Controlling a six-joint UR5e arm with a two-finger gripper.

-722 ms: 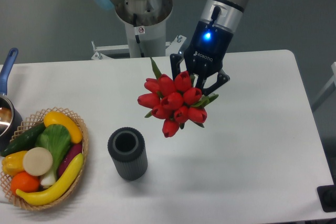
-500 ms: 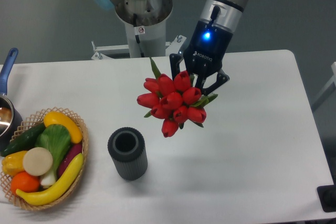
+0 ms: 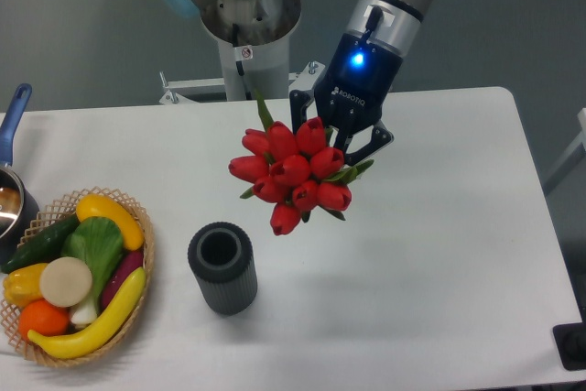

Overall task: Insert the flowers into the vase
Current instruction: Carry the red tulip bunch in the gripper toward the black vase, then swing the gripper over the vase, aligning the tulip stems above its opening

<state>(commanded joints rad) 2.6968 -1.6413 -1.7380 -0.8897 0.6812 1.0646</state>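
Observation:
The flowers (image 3: 291, 174), a tight bunch of red tulip buds with green leaves, hang in the air over the middle of the table. My gripper (image 3: 337, 137) is shut on their stems, which are hidden behind the buds. The vase (image 3: 222, 267), a short dark grey ribbed cylinder with an open round mouth, stands upright on the table below and to the left of the bunch. The lowest bud is a short way up and right of the vase's mouth, not touching it.
A wicker basket (image 3: 142, 254) of fruit and vegetables sits at the front left. A metal pot with a blue handle (image 3: 13, 114) is at the left edge. The robot base (image 3: 247, 25) stands behind the table. A dark object (image 3: 573, 345) sits at the right front corner.
My gripper has carried the flowers slightly to the left and up, closer to the spot above the vase. The vase and basket have not moved.

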